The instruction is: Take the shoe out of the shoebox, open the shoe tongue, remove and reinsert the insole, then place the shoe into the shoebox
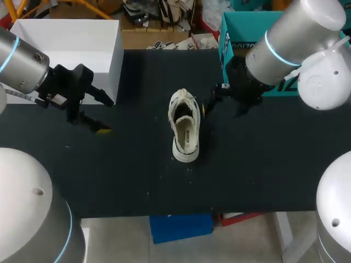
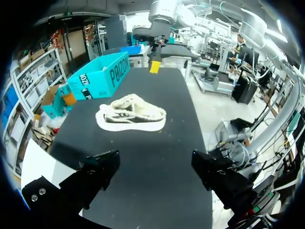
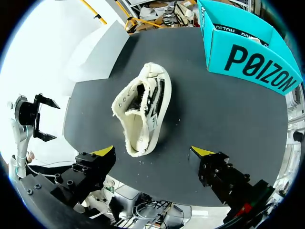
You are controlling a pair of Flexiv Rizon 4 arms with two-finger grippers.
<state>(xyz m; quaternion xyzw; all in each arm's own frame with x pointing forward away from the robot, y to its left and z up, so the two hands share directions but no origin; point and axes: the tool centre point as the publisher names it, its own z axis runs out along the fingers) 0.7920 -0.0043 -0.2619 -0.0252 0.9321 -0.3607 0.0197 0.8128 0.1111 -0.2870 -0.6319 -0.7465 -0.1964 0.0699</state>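
A white canvas shoe (image 1: pixel 185 127) stands on its sole in the middle of the black table (image 1: pixel 131 175), outside the teal shoebox (image 1: pixel 237 34) at the back right. My left gripper (image 1: pixel 102 113) hangs open well to the shoe's left, with nothing between its fingers. My right gripper (image 1: pixel 211 103) is open just right of the shoe, in front of the shoebox, also empty. In the left wrist view the shoe (image 2: pixel 131 115) lies ahead of the open gripper (image 2: pixel 155 168), with the shoebox (image 2: pixel 96 76) beyond it. In the right wrist view the shoe (image 3: pixel 142 109) lies just ahead of the open gripper (image 3: pixel 153 152).
A white open box (image 1: pixel 70 48) stands at the table's back left, close behind my left gripper. It also shows beyond the shoe as the white box (image 3: pixel 97 50) in the right wrist view. The shoebox (image 3: pixel 248 53) stands ahead of my right gripper, beside the shoe.
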